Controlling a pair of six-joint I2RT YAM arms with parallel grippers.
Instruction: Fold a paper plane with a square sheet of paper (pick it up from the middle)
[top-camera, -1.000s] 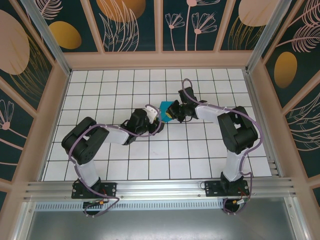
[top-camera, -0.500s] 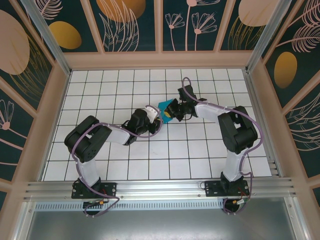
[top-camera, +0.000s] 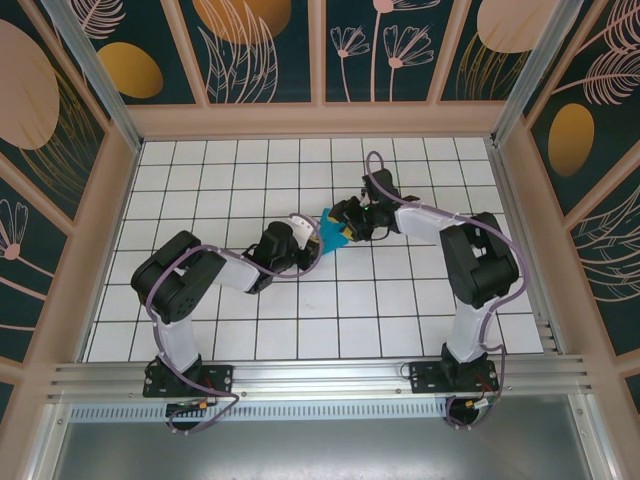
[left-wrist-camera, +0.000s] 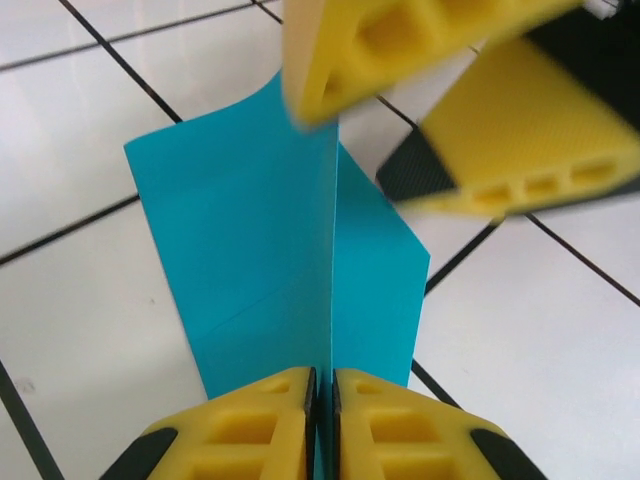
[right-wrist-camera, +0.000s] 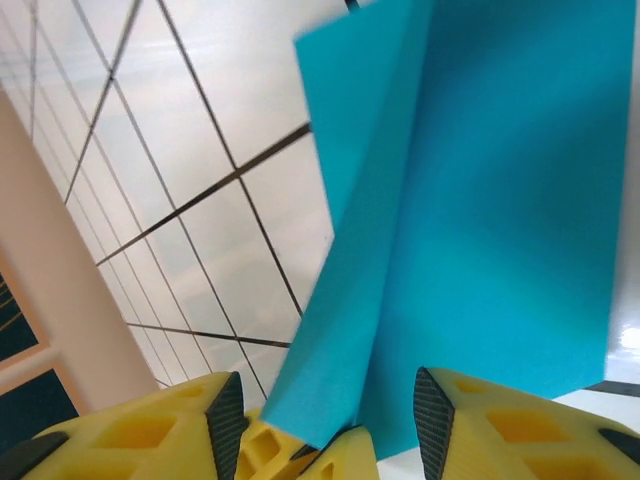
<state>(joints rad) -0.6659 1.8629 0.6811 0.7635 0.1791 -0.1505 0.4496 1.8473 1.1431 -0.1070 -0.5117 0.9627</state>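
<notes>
The square sheet of paper (top-camera: 331, 229), teal-blue and folded along a central crease, is held just above the tiles at mid-table. My left gripper (top-camera: 314, 238) is shut on that crease at the paper's near end; in the left wrist view the yellow fingers (left-wrist-camera: 250, 425) pinch the ridge of the paper (left-wrist-camera: 260, 230), with the left gripper (left-wrist-camera: 322, 388) centred on it. My right gripper (top-camera: 346, 222) is open at the far end. In the right wrist view the paper (right-wrist-camera: 500, 200) hangs loose between the spread pads of the right gripper (right-wrist-camera: 330, 400).
The white tiled table (top-camera: 240, 180) has dark grid lines and is enclosed by wood-framed walls (top-camera: 110, 190). Both arms reach in from the near edge and meet over the middle. The right gripper's yellow fingers (left-wrist-camera: 520, 130) stand close above the paper in the left wrist view.
The left gripper has closed onto the paper's crease. The right gripper, shut a second ago, has opened and let go of the paper.
</notes>
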